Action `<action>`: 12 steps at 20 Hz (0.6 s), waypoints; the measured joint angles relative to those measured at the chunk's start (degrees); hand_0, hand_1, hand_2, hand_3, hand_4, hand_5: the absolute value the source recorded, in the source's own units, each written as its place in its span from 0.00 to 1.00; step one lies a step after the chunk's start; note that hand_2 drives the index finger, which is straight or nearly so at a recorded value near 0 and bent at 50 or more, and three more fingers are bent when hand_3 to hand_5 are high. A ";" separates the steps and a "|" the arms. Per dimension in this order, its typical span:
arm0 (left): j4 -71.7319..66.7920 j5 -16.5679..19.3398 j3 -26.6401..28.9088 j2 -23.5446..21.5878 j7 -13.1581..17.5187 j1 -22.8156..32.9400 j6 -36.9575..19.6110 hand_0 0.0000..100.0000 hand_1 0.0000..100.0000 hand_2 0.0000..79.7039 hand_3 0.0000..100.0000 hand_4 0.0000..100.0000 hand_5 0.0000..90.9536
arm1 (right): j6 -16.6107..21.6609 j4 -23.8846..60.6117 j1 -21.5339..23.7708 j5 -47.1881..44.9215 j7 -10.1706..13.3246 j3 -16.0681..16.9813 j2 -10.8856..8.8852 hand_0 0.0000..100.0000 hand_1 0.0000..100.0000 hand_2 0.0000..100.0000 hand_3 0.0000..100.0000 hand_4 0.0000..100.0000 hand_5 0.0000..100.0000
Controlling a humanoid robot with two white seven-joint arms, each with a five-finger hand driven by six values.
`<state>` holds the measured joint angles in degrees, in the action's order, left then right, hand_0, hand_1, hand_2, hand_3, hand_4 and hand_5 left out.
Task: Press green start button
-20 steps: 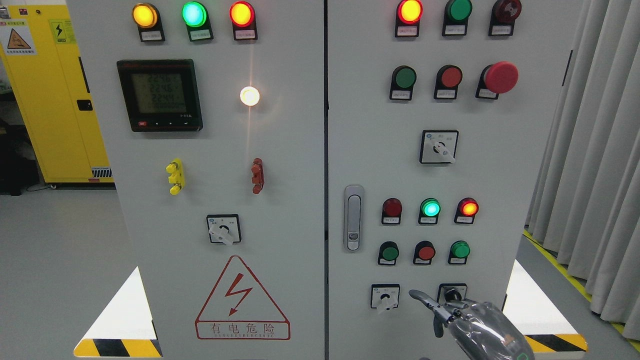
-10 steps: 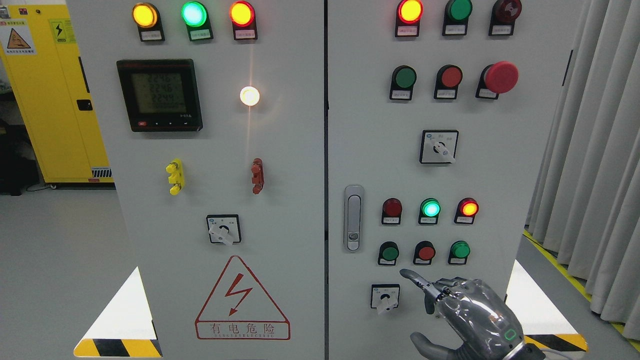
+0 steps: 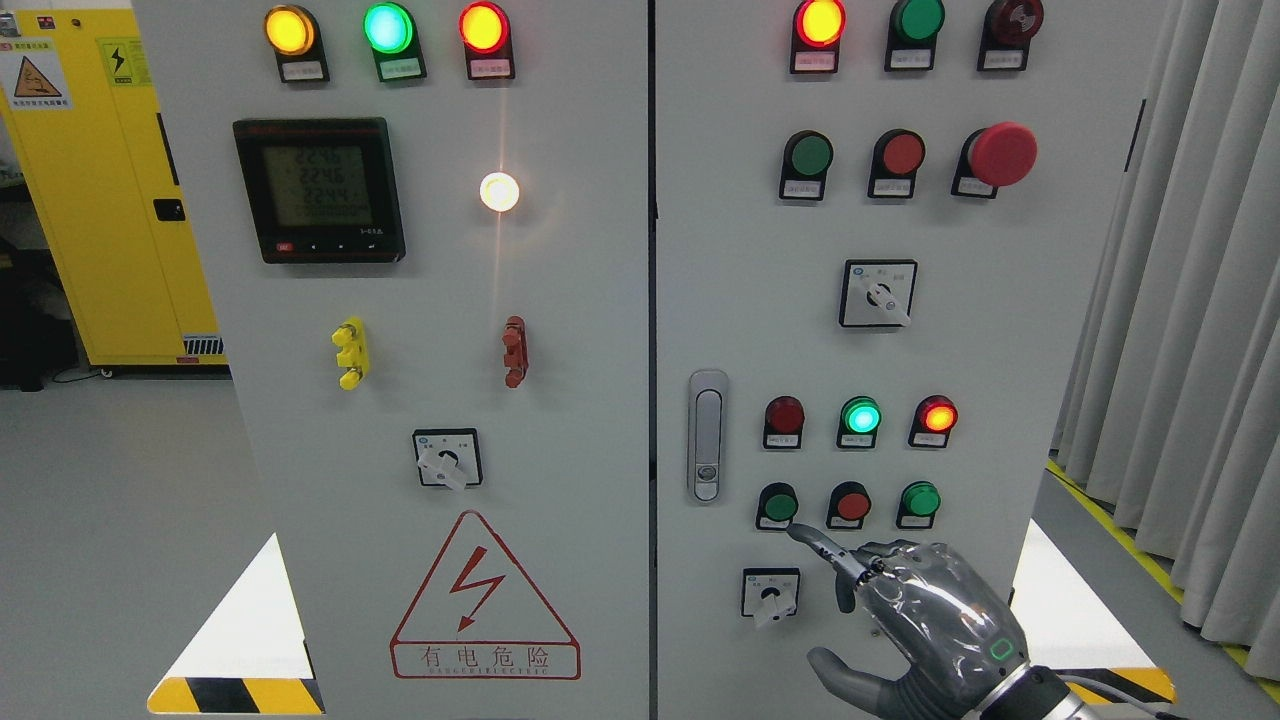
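1. Cabinet [image 3: 560, 330]: grey, two doors meeting at a vertical seam at centre; its right edge runs down from 1 to 4 o'clock, with curtain [image 3: 1190, 300] beyond it.
2. Yellow locker [image 3: 110, 190] at 9 o'clock, behind the cabinet's left edge; bare floor [image 3: 110, 520] lies below it.
3. Right hand [image 3: 925, 610] enters at 5 o'clock, back of the hand toward the camera. The index finger [image 3: 825, 548] is extended toward 10 o'clock; the other fingers are curled and hold nothing, and the thumb [image 3: 845, 685] juts left at the bottom edge.
4. Green button [image 3: 778, 506], at the left of the lower three-button row on the right door, sits at 11 o'clock of the fingertip, just beside it; contact cannot be judged.
5. Red button [image 3: 851, 505] and a second green one [image 3: 919, 499] lie clear above the knuckles; a selector switch [image 3: 770, 593] is left of the finger.
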<state>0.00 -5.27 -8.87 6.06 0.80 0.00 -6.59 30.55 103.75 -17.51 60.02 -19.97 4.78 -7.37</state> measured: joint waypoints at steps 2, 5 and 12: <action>0.00 0.00 0.00 0.00 0.00 0.00 0.00 0.12 0.56 0.00 0.00 0.00 0.00 | -0.17 -0.47 -0.40 0.07 0.00 -0.21 0.05 0.40 0.62 0.00 0.65 0.69 0.65; 0.00 0.00 0.00 0.00 0.00 0.00 0.01 0.12 0.56 0.00 0.00 0.00 0.00 | -0.36 -1.12 -0.96 0.16 0.20 -0.47 0.09 0.40 0.62 0.00 0.65 0.69 0.65; 0.00 0.00 0.00 0.01 0.00 0.00 0.01 0.12 0.56 0.00 0.00 0.00 0.00 | -0.66 -2.55 -1.58 0.27 0.29 -0.84 0.17 0.40 0.62 0.00 0.65 0.69 0.65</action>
<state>0.00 -5.27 -8.87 6.06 0.80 0.00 -6.58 29.89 101.20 -19.10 60.30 -19.68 3.93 -7.20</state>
